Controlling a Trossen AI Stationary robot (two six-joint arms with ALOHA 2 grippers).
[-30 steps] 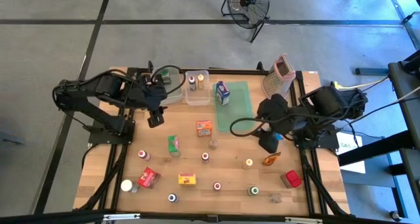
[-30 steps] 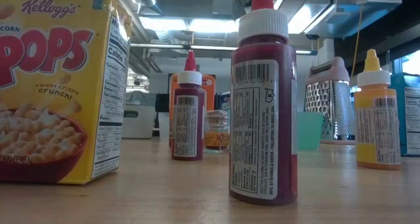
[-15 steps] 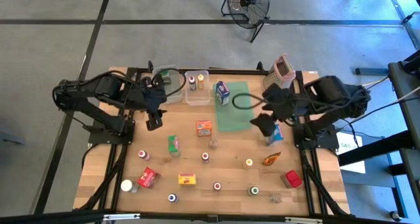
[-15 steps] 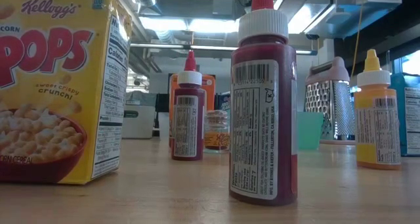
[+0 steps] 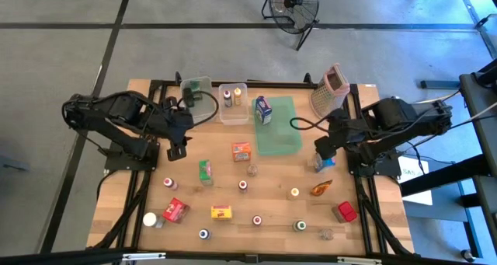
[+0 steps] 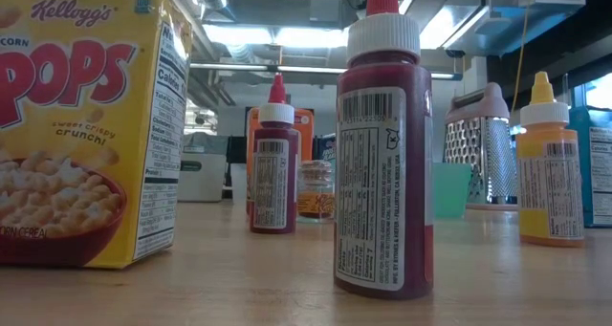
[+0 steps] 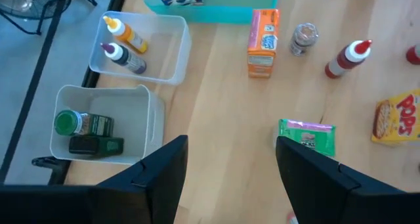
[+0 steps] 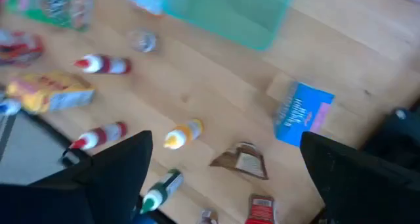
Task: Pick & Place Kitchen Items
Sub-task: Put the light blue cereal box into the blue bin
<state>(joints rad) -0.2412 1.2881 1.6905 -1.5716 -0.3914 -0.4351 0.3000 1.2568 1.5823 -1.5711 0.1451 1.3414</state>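
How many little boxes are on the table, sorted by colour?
Blue boxes: 2
Red boxes: 2
Orange box: 1
Green box: 1
Yellow box: 1
Total: 7

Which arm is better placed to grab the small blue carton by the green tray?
Right. The right gripper, open, hovers just beside the small blue carton near the flat green tray. The left gripper is across the table, near the clear plastic bins.
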